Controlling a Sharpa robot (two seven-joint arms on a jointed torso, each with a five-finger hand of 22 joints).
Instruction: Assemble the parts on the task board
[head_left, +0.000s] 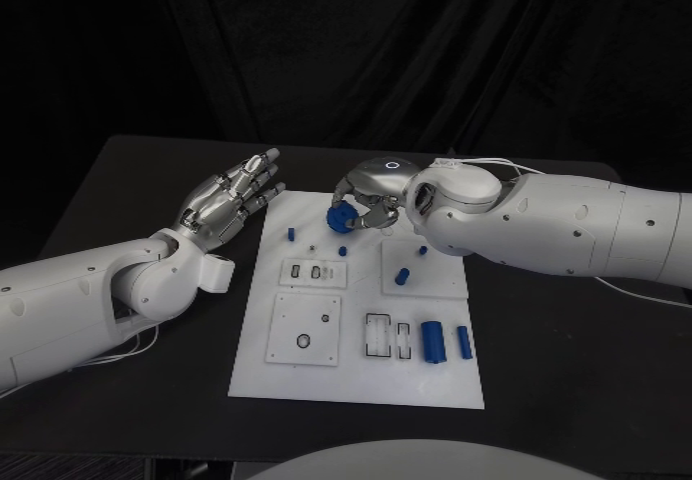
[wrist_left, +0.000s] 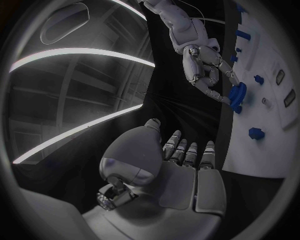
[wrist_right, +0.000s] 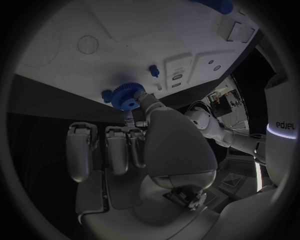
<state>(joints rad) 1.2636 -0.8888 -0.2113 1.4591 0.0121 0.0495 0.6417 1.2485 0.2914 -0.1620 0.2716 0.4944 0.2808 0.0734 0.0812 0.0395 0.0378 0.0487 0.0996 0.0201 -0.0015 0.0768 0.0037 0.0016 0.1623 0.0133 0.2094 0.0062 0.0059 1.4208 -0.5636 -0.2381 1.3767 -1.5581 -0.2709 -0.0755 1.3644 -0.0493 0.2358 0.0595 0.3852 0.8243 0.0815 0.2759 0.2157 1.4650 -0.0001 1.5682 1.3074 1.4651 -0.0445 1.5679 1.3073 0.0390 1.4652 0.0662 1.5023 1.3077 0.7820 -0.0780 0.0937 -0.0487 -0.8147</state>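
Observation:
The white task board (head_left: 361, 375) lies in the middle of the black table. My right hand (head_left: 371, 193) hangs over the board's far edge and pinches a blue gear (head_left: 342, 220) in its fingertips. The right wrist view shows the gear (wrist_right: 125, 95) at the fingertips of that hand (wrist_right: 147, 150), close to the board (wrist_right: 75, 30). My left hand (head_left: 231, 205) is open with straight fingers, just off the board's far left corner. In the left wrist view, beyond the left hand's palm (wrist_left: 181, 172), my right hand (wrist_left: 203, 67) holds the gear (wrist_left: 237, 96).
Small blue pegs (head_left: 291, 234) (head_left: 402, 276) stand on the board's far half. Two blue cylinders (head_left: 433, 342) (head_left: 464, 342) lie at its near right, beside a rectangular slot (head_left: 378, 335). A raised plate with a ring (head_left: 306, 340) sits near left.

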